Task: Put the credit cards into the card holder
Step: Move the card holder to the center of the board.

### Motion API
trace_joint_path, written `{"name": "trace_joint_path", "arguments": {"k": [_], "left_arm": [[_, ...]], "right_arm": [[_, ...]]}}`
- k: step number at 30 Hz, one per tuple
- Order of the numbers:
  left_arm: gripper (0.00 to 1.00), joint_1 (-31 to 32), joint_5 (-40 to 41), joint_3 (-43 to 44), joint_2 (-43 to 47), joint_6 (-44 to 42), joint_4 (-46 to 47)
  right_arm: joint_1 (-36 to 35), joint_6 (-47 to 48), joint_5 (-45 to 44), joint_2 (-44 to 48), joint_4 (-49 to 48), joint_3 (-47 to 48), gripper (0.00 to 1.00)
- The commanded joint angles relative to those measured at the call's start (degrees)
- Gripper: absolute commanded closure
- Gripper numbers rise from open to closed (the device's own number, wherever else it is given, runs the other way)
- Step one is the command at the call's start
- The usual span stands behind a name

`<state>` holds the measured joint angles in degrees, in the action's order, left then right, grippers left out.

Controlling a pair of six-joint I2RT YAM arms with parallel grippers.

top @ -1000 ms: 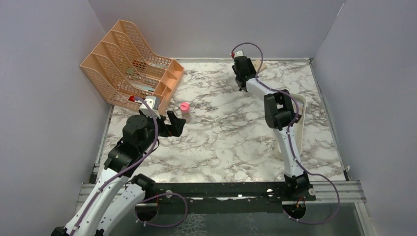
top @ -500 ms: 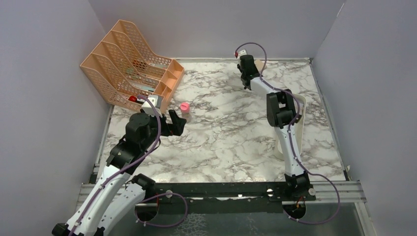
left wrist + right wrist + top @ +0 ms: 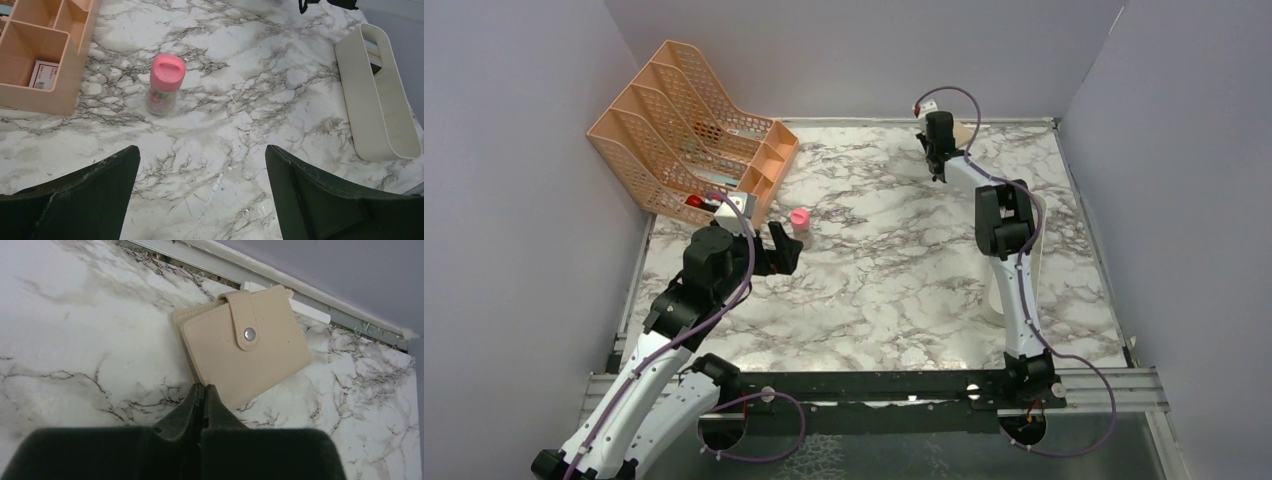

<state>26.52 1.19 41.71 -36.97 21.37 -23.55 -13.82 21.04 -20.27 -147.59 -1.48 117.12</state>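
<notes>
Slightly askew, card holder [image 3: 250, 365] lies crosswise.

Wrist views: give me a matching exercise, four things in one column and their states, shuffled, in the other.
1. card holder
2. pink-capped bottle
3. left gripper
4. right gripper

A. open wide
B. lying flat, snap fastened
C. shut
D. upright near the peach rack

Pairs: 1-B, 2-D, 3-A, 4-C

The 2 arms, white-shelled left arm [image 3: 649, 375] and white-shelled right arm [image 3: 1016, 300], carry black joint housings, thin purple cables [image 3: 1114, 405] looped alongside, and matte black wedge-shaped gripper fingers [image 3: 85, 200].
</notes>
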Motion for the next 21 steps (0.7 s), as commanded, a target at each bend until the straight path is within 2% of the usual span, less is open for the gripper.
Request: {"name": "trace_joint_path", "arguments": {"k": [1, 4, 10, 17, 21], "left_arm": [[0.01, -0.5, 1.8, -0.1, 0.4, -0.5, 0.4], [0.01, -0.6, 1.9, -0.1, 0.5, -0.5, 0.3], [0.01, -0.8, 3.3, 0.1, 0.4, -0.3, -0.5], [0.01, -0.8, 3.7, 0.7, -0.7, -0.1, -1.9], [0.02, -0.8, 3.0, 0.6, -0.5, -0.1, -1.9]], "right_arm": [[0.3, -4.1, 5.8, 3.5, 6.0, -5.6, 0.99], [0.2, -8.4, 10.7, 9.1, 7.3, -10.3, 0.99], [-0.9, -15.7, 21.9, 25.4, 1.3, -30.0, 0.99], [-2.7, -29.9, 33.8, 37.5, 5.1, -49.2, 0.99], [-7.2, -33.3, 32.2, 44.3, 6.5, -58.6, 0.99]]}}
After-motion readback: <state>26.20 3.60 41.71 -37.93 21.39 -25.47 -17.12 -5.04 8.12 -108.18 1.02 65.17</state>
